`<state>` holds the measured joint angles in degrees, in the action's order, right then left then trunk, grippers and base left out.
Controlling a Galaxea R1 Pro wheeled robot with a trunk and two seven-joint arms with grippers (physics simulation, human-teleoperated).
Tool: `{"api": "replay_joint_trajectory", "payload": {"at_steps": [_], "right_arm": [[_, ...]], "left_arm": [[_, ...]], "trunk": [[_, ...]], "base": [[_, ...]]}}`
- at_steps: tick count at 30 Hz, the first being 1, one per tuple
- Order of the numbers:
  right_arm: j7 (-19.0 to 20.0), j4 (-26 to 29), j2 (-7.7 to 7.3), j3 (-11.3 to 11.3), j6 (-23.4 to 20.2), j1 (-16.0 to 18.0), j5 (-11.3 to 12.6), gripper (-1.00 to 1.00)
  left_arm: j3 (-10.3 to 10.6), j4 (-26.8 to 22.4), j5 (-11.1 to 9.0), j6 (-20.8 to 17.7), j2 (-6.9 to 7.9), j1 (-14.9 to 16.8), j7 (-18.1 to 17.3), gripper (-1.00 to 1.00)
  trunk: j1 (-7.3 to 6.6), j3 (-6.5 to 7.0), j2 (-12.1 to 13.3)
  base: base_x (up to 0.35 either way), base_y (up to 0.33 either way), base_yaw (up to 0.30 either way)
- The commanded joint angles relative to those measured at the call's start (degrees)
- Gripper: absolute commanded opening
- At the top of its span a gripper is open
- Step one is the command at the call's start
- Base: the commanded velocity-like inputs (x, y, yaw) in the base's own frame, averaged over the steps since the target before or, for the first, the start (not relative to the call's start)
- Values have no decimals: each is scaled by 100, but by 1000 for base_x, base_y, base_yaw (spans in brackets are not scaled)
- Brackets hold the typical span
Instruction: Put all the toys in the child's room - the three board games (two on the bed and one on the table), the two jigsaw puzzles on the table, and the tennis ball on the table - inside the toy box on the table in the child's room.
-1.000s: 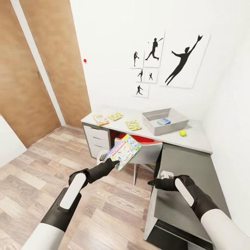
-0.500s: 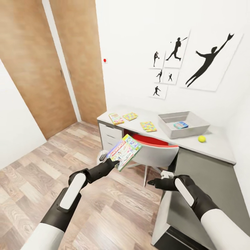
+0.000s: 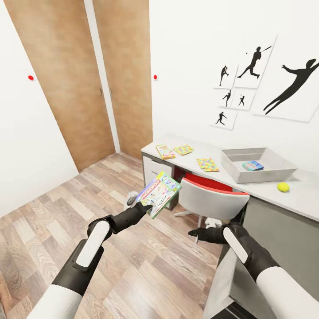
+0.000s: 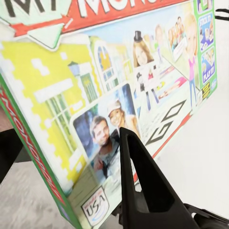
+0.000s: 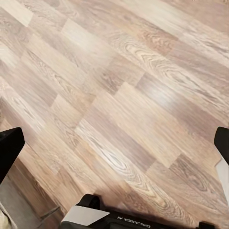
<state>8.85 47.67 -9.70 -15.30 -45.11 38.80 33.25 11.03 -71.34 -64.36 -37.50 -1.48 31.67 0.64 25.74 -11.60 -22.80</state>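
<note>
Head view: left gripper clamps the green-edged board game by its lower corner, box tilted in the air at centre frame over the wood floor. Left wrist view: one dark finger lies across the printed white face of the box, the other finger on the far side, so the box is pinched between them.

Right gripper hovers at about 5 o'clock of the held box, by the table's near edge; its finger tips show at opposite edges of the right wrist view with floor between them, spread apart, holding nothing.

The table is at 2 o'clock. On it the toy box, with the small blue board game inside. Tennis ball on the tabletop just at 4 o'clock of the bin. At 9 o'clock of the bin, two jigsaw puzzles and the yellow-green board game at the far left end. Red-and-grey chair tucked under the table. Silhouette prints on the wall above, wooden doors at 11 o'clock.
</note>
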Motion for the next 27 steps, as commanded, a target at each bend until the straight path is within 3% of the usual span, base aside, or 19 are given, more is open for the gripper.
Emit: {"api": "replay_joint_trajectory", "payload": {"at_steps": [1,14,27], "right_arm": [[31,5,-4,-12,-16,5,-32,100],[33,5,-4,-16,-16,5,-30,100],[38,5,-21,-9,-16,5,-29,100]], "left_arm": [[-4,-2,-36,-21,-2,6,2,-100],[3,-2,-33,-21,-4,4,-19,-100],[13,-2,-33,-21,-10,5,6,-100]], "trunk": [[5,-11,-12],[5,-11,-12],[5,-11,-12]], "base": [[173,51,98],[167,57,40],[13,4,221]]}}
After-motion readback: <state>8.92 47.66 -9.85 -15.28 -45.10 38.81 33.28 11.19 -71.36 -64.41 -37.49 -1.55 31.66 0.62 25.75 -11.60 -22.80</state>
